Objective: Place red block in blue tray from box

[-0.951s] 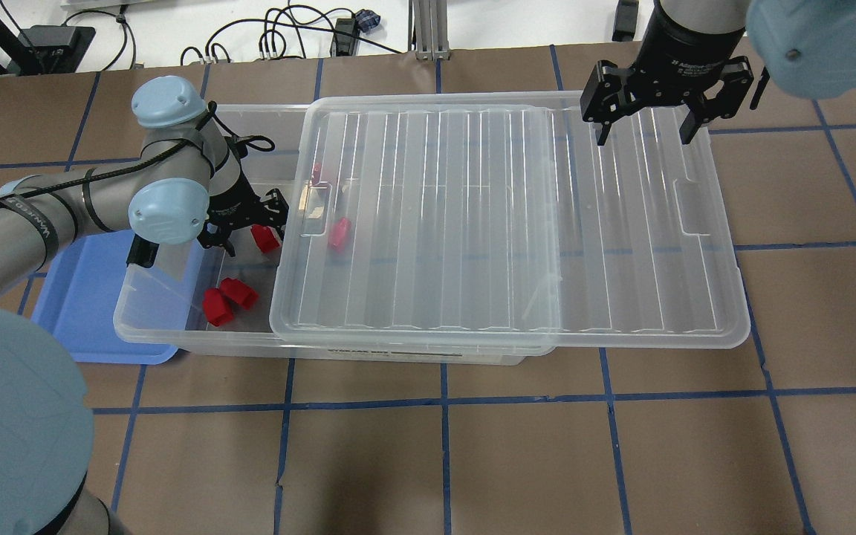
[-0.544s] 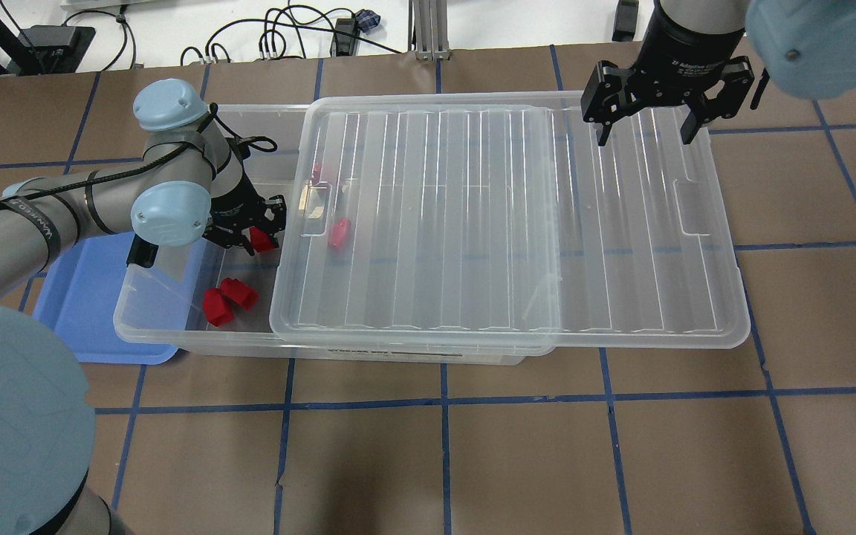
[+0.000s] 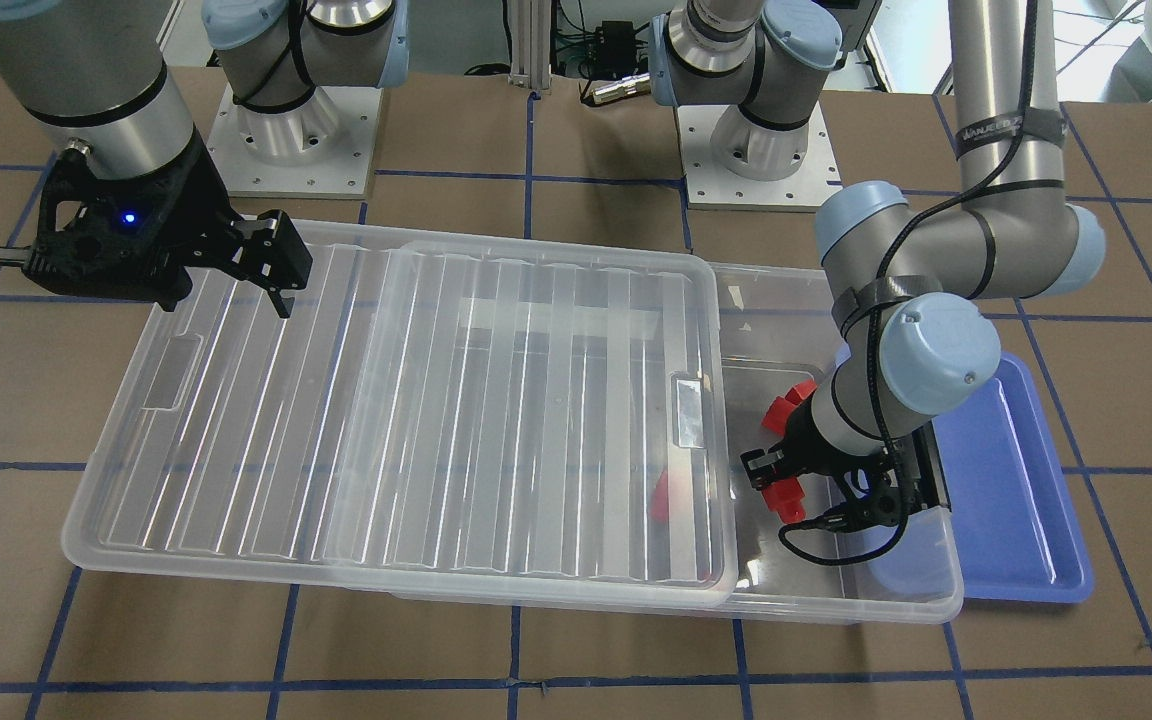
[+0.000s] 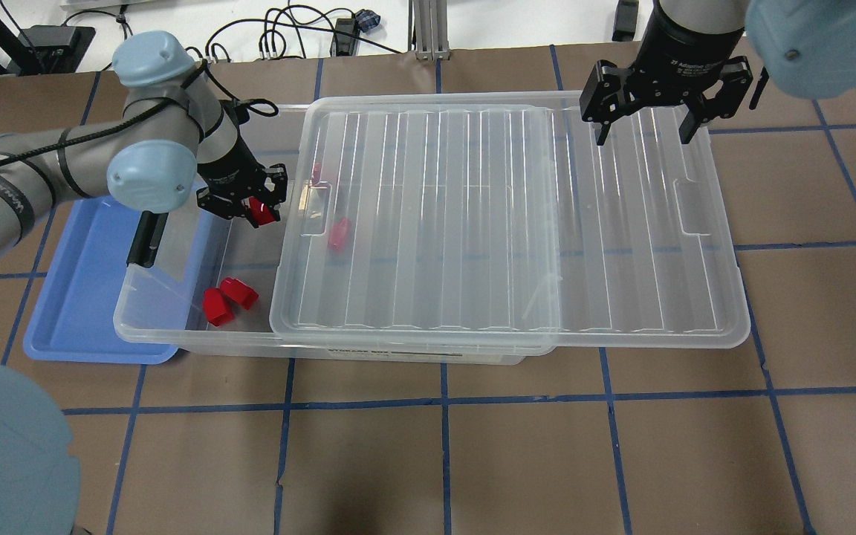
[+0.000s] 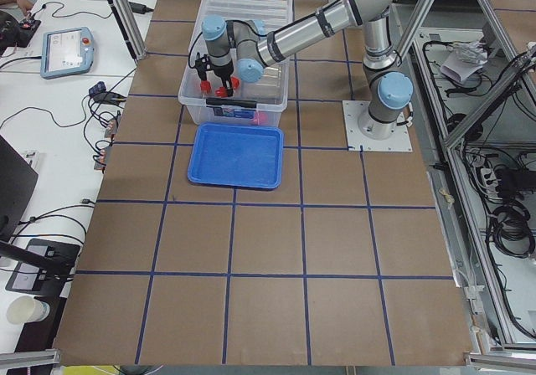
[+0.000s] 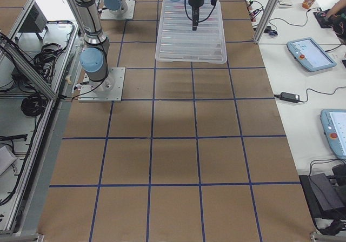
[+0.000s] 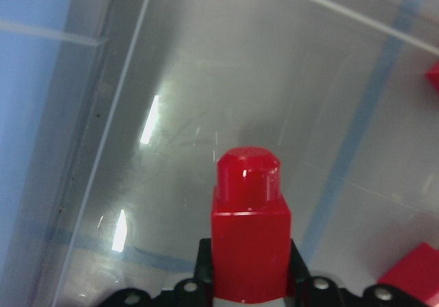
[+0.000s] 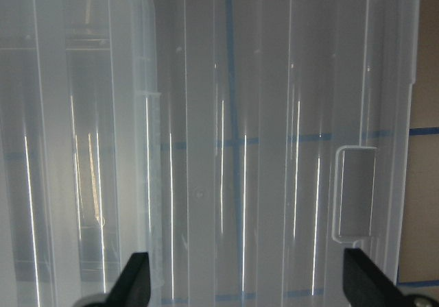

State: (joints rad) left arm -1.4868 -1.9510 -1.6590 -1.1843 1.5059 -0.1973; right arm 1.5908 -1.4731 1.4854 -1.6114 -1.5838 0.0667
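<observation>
My left gripper (image 4: pixel 251 206) is shut on a red block (image 4: pixel 261 212) and holds it above the floor of the open left end of the clear box (image 4: pixel 175 340). The wrist view shows the block (image 7: pixel 250 242) stub-forward between the jaws. It also shows in the front view (image 3: pixel 784 492). The blue tray (image 4: pixel 79 297) lies just outside the box's left end, and is also visible in the front view (image 3: pixel 1021 490). My right gripper (image 4: pixel 643 135) is open and empty over the far right corner of the lid (image 4: pixel 510 215).
Two more red blocks (image 4: pixel 218 306) (image 4: pixel 240 293) lie in the box's open end near its front wall. Others (image 4: pixel 339 232) show dimly under the lid, which is slid to the right. A black latch bar (image 4: pixel 142 239) hangs at the box's left wall.
My left gripper closed on the red block and lifted it, moving toward the far side of the box. More of the blue tray now shows. The right arm has not moved.
</observation>
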